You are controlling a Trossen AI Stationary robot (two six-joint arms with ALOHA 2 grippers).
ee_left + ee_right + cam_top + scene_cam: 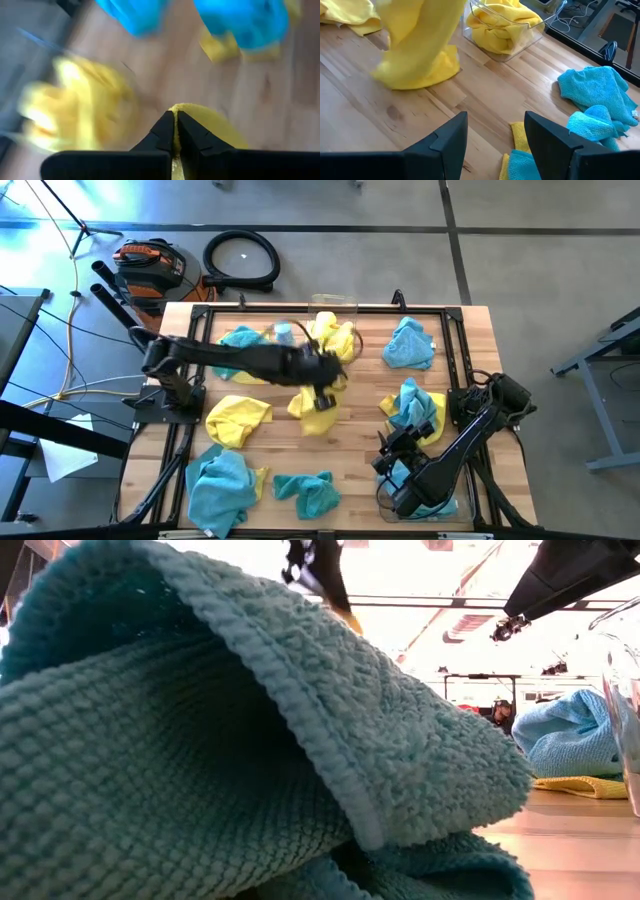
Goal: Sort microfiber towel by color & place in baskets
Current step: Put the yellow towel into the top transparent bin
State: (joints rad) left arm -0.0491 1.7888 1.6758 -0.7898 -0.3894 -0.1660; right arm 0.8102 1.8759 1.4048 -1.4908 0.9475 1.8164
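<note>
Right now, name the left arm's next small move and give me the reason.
Probably lift a little higher and carry toward the far basket. The left gripper is shut on a yellow towel whose lower end still touches the table, and that basket already holds yellow cloth. The right gripper waits open.

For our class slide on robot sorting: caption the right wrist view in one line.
Open right gripper hovers over table; a yellow towel hangs beside the clear basket.

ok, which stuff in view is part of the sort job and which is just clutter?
Job:
- yellow towel gripped by shut left pincer
- teal towels
- far tub holding yellow cloths
- near tub under open right pincer

Clutter:
- black hose coil
- orange-black device
</note>
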